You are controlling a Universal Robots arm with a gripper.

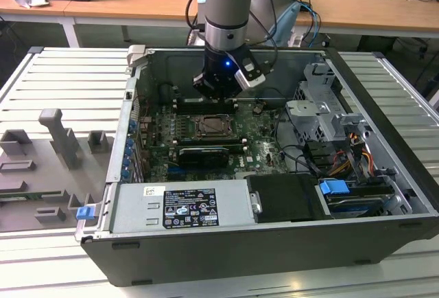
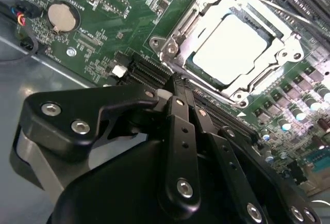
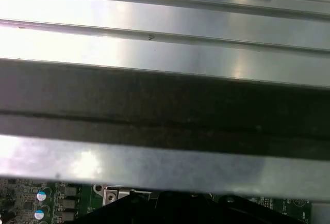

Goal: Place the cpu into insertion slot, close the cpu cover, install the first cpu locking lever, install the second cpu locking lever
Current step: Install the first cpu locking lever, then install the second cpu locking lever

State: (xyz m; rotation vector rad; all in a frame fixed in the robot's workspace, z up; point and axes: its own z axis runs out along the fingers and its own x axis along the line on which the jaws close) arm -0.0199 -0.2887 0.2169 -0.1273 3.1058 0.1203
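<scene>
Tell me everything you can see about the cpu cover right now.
The cpu cover is a silvery metal frame with a cut-out middle, lying flat and closed over the insertion slot on the green motherboard. The cpu shows pale through its opening. The gripper hovers beside it, not touching.

The robot arm [image 1: 232, 9] has a silver-grey cylindrical wrist with a pale blue cap ring, black cables looping beside it and a small blue light. The matte black end effector [image 2: 178, 97] has flat linked fingers [image 2: 180, 131] fastened with silver screws.
</scene>
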